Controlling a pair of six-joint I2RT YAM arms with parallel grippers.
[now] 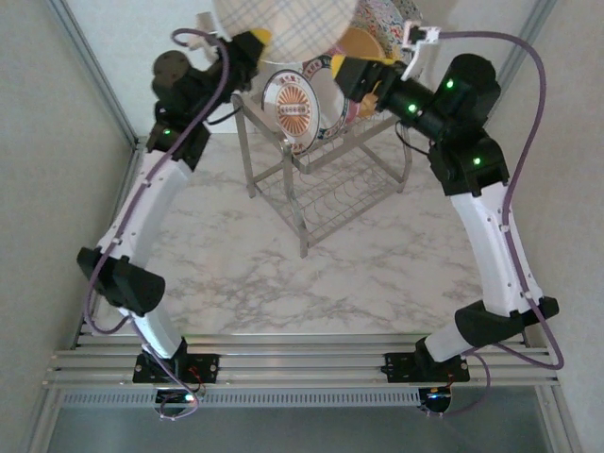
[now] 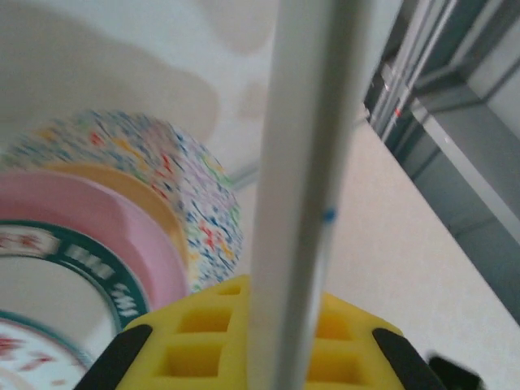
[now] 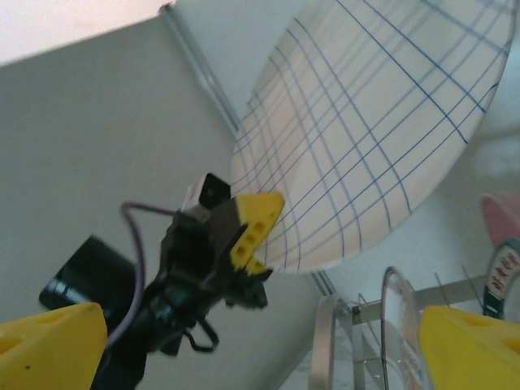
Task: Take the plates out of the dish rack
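Top external view: we see the left gripper [image 1: 253,42] high over the back of the table, its jaws clamped on the rim of a large round white ceramic plate crossed by thin blue grid lines [image 1: 283,24]. This grid plate hangs in the air at the top edge of the view, above and behind the two-tier silver metal wire dish rack [image 1: 321,189]. The rack stands on the white marble-patterned table top [image 1: 236,274], between the two arms. In its upper tier a row of plates stands on edge: nearest to us a small round white plate with an orange medallion [image 1: 293,109], and behind it further plates, among them a plain orange plate [image 1: 363,45]. The right gripper [image 1: 344,71] hovers just beside this row, on its right side

In the left wrist view the grid plate's rim runs edge-on as a pale upright band between the two yellow pads [image 2: 203,345]. To its left we make out the racked plates: a multicoloured speckled plate [image 2: 171,162], the orange one, a plain pink plate [image 2: 81,219] and a white plate with a dark green band [image 2: 101,280]

In the right wrist view the right gripper's yellow fingers [image 3: 49,341] sit far apart in the lower corners, jaws wide and holding nothing, while the left gripper grips the grid plate's lower rim ahead
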